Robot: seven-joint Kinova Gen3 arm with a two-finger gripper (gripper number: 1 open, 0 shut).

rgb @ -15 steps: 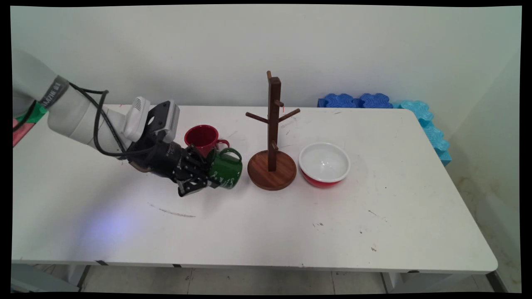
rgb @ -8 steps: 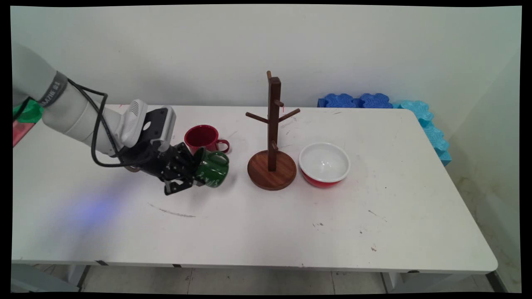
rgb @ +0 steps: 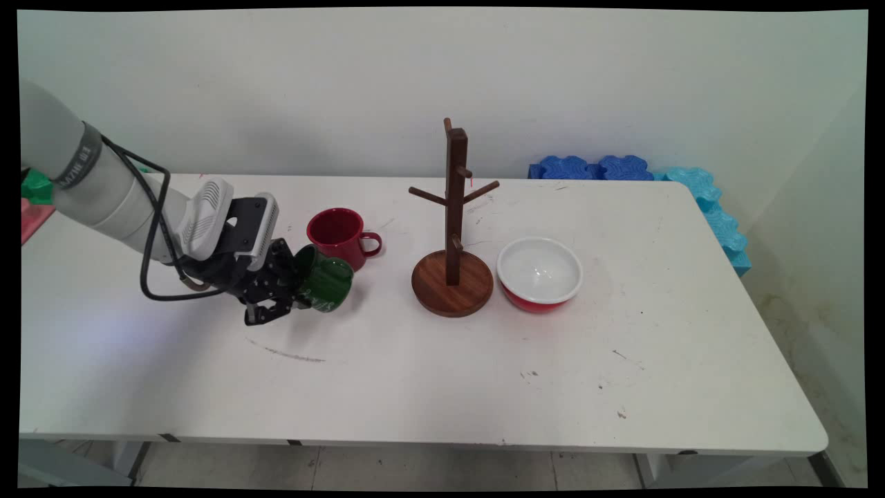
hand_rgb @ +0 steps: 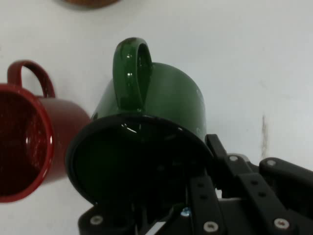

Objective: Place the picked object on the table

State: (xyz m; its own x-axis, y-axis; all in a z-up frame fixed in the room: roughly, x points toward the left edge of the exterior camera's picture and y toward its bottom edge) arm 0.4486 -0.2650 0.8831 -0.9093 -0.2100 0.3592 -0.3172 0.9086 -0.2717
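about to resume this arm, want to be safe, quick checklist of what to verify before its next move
1. Grip on the green mug: ok. The gripper is shut on its rim, one finger inside the mouth.
2. Mug clear of the table: ok, it hangs tilted above the surface, mouth toward the hand.
3. Gap to the red mug: not ok, the hand view shows the two mugs almost touching.
4. Mug tree: ok, upright, all pegs bare.
5. Red bowl: ok, upright beside the tree's base, apart from the arm.
6. Handle orientation: ok, it points away from the fingers.
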